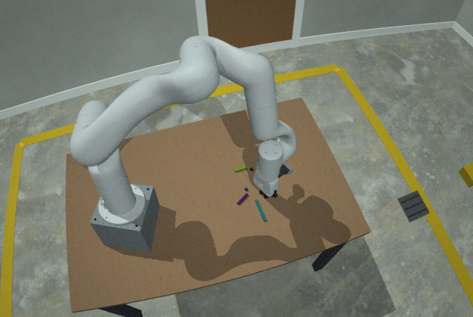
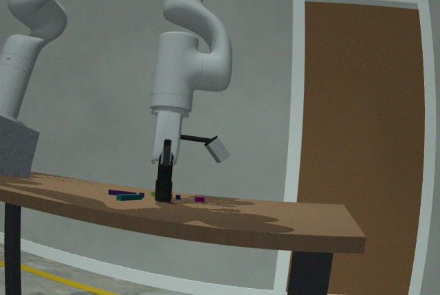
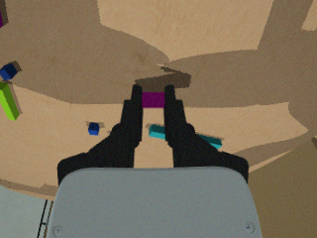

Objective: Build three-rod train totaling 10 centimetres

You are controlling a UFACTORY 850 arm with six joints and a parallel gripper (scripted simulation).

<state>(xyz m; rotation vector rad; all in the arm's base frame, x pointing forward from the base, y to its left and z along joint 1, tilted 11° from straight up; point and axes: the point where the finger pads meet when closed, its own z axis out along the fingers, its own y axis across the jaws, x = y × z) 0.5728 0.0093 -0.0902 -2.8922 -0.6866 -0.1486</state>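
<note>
My gripper [image 1: 267, 194] [image 2: 163, 198] [image 3: 153, 96] points straight down, shut on a short magenta rod [image 3: 154, 99] at or just above the table top. The turquoise rod [image 1: 261, 210] [image 2: 128, 197] [image 3: 210, 141] lies just behind the fingers, partly hidden by them in the wrist view. A purple rod [image 1: 242, 199] [image 2: 120, 192] lies left of it, with a blue rod [image 1: 246, 189] [image 3: 94, 129] close by. A lime rod [image 1: 240, 168] [image 3: 8, 101] and a second blue rod [image 1: 251, 169] [image 3: 8, 70] lie further back. A second magenta rod [image 2: 199, 199] lies apart on the table.
The brown table [image 1: 171, 160] [image 2: 302, 227] carries the arm's grey base block [image 1: 126, 222] at its left. The arm's shadow covers the table around the gripper. The wrist camera box [image 2: 217, 150] sticks out beside the gripper.
</note>
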